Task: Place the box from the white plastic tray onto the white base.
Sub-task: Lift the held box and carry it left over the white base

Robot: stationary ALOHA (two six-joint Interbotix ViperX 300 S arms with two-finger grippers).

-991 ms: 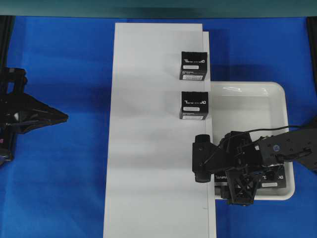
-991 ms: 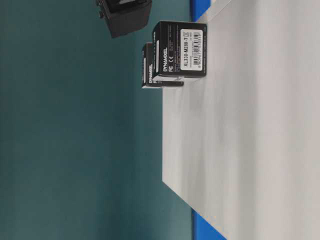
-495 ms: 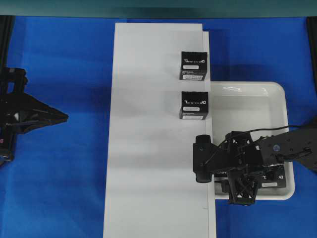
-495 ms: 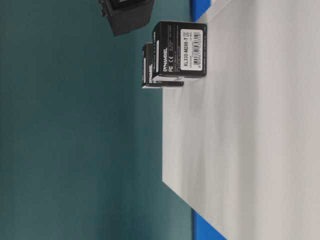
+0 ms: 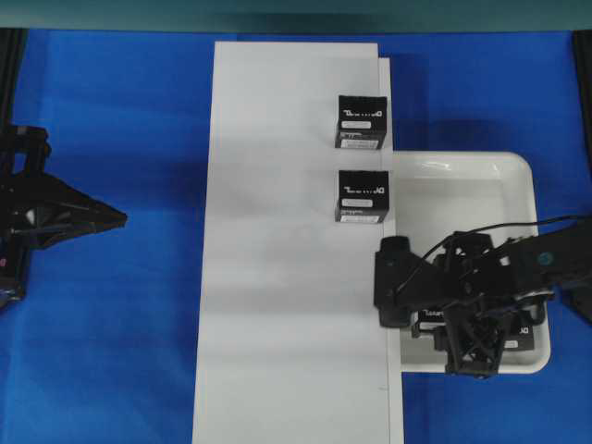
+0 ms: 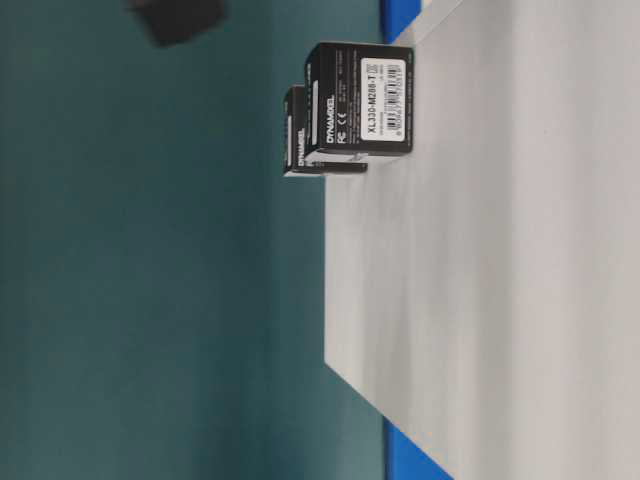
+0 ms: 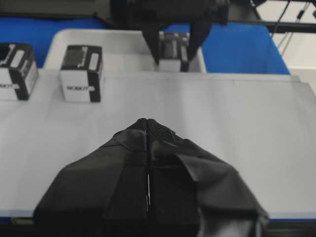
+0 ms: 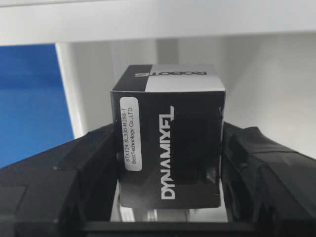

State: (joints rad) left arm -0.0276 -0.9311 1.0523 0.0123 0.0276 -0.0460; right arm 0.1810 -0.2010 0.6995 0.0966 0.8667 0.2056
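Two boxes point(image 5: 362, 195) already sat on the white base point(image 5: 277, 277) while the right gripper point(image 8: 168, 163) had its fingers point(image 8: 256, 163) clamped on the box point(image 8: 170, 148) over the white plastic tray point(image 5: 462, 171), the idle left gripper point(image 7: 147, 123) pinched shut on nothing, so the next move looked like a carry across and a gentle set-down

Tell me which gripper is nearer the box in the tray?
Right. The right gripper is clamped on the box; the left gripper sits shut across the white base.

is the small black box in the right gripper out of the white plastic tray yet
No. The small black box sits clamped between the right gripper fingers, over the white plastic tray, not over the long white base.
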